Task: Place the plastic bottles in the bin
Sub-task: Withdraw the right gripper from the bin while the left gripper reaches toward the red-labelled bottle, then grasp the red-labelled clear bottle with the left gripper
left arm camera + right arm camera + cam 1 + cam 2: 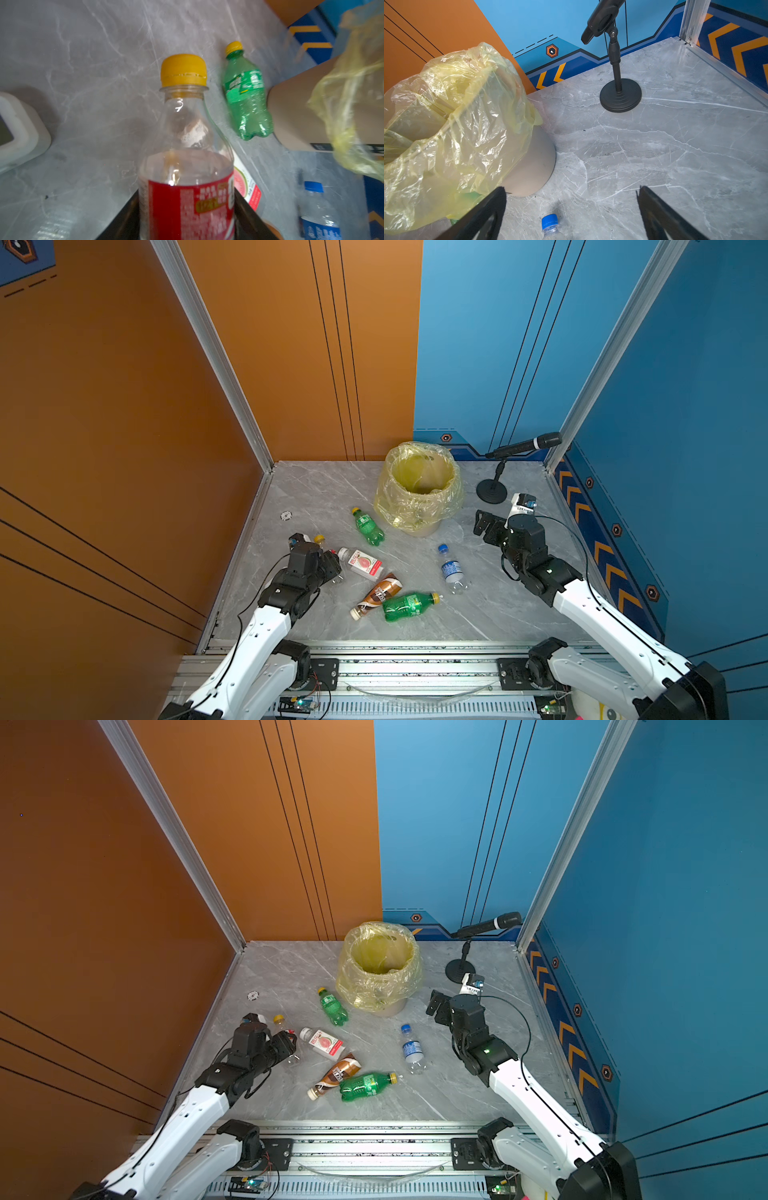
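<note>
Black microphone (525,445) on stand (492,491), white disc (286,515) on grey table (498,614).

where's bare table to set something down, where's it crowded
Bare: back-left grey marble table, between orange wall and yellow-bagged beige bin; front right, beside clear blue-capped bottle. Crowded: front centre, around brown-sleeved bottle and green yellow-capped bottle.

Orange wall (104,385), blue wall (478,344), aluminium posts (216,356) — grey marbled floor (498,614), black microphone stand (492,489)
</note>
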Robot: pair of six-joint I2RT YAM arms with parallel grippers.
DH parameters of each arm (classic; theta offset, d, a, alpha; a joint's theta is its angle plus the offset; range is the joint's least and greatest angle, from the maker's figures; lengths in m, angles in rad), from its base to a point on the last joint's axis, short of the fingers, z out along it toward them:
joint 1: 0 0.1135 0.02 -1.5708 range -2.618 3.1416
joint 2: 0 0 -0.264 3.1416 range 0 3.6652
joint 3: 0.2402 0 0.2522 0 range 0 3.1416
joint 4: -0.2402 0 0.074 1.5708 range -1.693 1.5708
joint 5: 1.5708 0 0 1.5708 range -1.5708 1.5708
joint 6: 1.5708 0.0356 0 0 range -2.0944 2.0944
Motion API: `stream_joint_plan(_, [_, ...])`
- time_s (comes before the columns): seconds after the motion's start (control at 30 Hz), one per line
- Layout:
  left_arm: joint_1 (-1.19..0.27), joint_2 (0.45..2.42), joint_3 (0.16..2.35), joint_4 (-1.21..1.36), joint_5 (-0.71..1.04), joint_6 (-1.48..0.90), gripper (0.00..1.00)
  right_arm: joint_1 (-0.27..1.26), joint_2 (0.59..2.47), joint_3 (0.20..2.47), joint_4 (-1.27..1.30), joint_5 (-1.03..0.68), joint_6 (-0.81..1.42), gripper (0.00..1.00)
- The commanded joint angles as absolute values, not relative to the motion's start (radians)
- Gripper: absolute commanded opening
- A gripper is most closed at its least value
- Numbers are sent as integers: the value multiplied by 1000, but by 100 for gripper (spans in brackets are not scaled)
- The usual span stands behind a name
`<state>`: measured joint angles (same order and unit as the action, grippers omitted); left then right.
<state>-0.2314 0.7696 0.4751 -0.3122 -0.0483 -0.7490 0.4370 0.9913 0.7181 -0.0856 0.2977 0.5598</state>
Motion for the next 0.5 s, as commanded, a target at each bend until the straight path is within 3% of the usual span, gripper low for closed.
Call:
stream_joint_plan(0.0, [-243, 675, 502, -248, -34, -713, 60, 428, 996, 699, -73, 287, 582, 100])
stream_joint_plan(0.23, [-250, 603, 505, -199, -53, -703, 61, 422, 1008, 700, -66, 281, 589, 100])
stream_joint_plan(0.47, [-273, 707, 600, -74, -22, -678, 60, 416, 1007, 703, -68, 278, 591, 100])
